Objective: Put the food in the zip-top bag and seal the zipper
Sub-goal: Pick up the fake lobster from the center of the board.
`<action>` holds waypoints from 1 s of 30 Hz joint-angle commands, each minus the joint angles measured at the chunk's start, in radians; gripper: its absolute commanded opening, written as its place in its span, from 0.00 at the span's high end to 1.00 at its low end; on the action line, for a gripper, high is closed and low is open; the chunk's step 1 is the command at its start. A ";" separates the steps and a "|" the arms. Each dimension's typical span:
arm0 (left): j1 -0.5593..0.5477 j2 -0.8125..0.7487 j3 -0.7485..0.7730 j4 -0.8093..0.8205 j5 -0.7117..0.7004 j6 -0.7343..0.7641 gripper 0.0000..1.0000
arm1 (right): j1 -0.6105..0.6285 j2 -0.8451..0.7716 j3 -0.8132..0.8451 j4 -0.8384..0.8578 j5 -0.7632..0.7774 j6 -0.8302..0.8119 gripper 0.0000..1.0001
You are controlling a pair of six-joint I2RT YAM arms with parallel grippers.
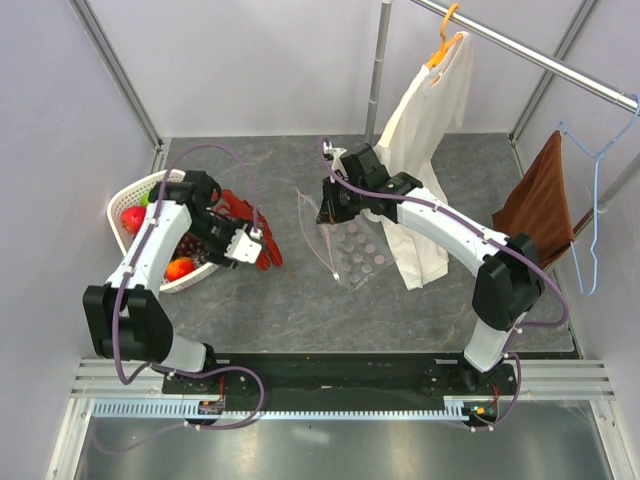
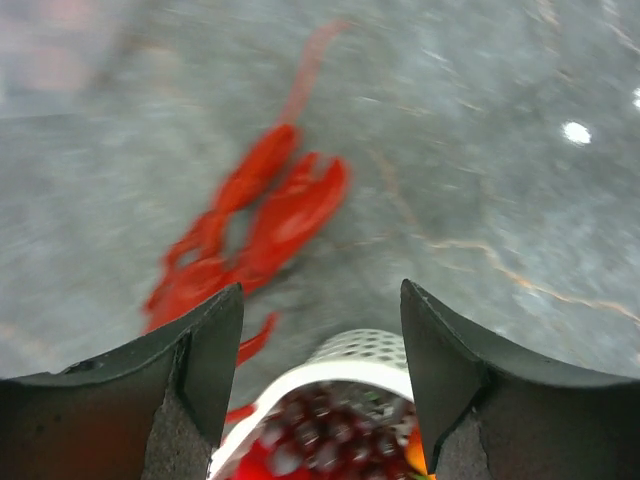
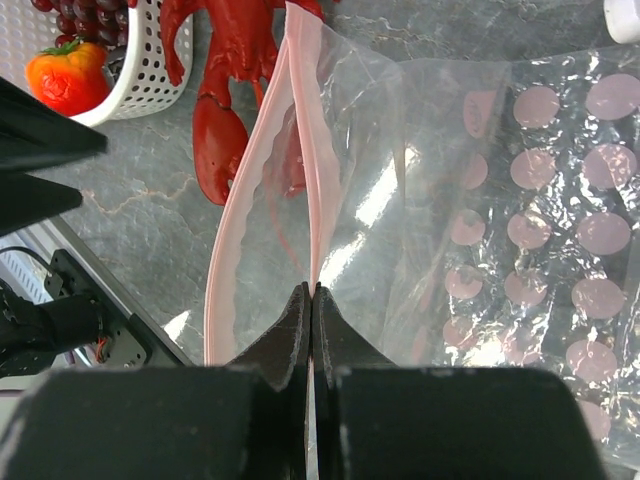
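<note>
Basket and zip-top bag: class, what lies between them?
A red toy lobster lies between the basket and the bag, clearest in the right wrist view.

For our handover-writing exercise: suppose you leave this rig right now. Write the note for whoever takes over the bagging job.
Left gripper: open and empty, over the basket rim, near the toy lobster.
Right gripper: shut on the pink zipper strip of the bag, with the mouth open.
Food: the lobster is on the table between basket and bag; grapes, orange fruit and apple are in the basket.
Done: nothing is bagged.
Left: load all food, seal the zipper.
</note>
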 commanded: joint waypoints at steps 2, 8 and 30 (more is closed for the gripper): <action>-0.074 0.029 -0.065 -0.052 -0.186 0.372 0.30 | -0.017 -0.061 -0.020 0.001 0.011 -0.017 1.00; -0.116 0.011 -0.178 0.221 -0.179 0.387 0.28 | -0.028 -0.064 -0.030 -0.002 0.002 -0.011 1.00; -0.114 -0.060 -0.374 0.610 -0.007 0.366 0.27 | -0.056 -0.072 -0.057 0.002 -0.034 0.005 1.00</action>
